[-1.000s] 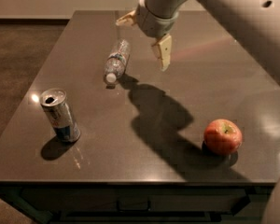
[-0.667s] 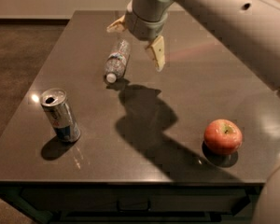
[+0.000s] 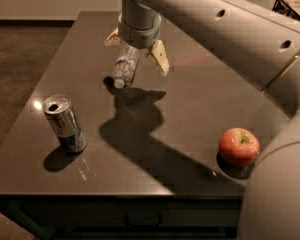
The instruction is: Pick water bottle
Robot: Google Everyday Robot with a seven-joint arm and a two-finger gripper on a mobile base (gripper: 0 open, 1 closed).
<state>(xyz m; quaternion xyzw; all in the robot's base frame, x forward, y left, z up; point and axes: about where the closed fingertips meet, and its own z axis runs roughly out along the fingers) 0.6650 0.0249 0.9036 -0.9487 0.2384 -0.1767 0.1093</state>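
we saw the gripper over the far side of the table, right above the bottle, its fingers spread wide apart on either side of it. the bottle lay on its side, cap toward us. a can stood front-left, an apple front-right.

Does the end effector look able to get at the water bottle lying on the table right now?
Probably yes. The end effector hangs right over the water bottle, with its fingers open on either side. Nothing lies between them, and the can and apple sit well away.
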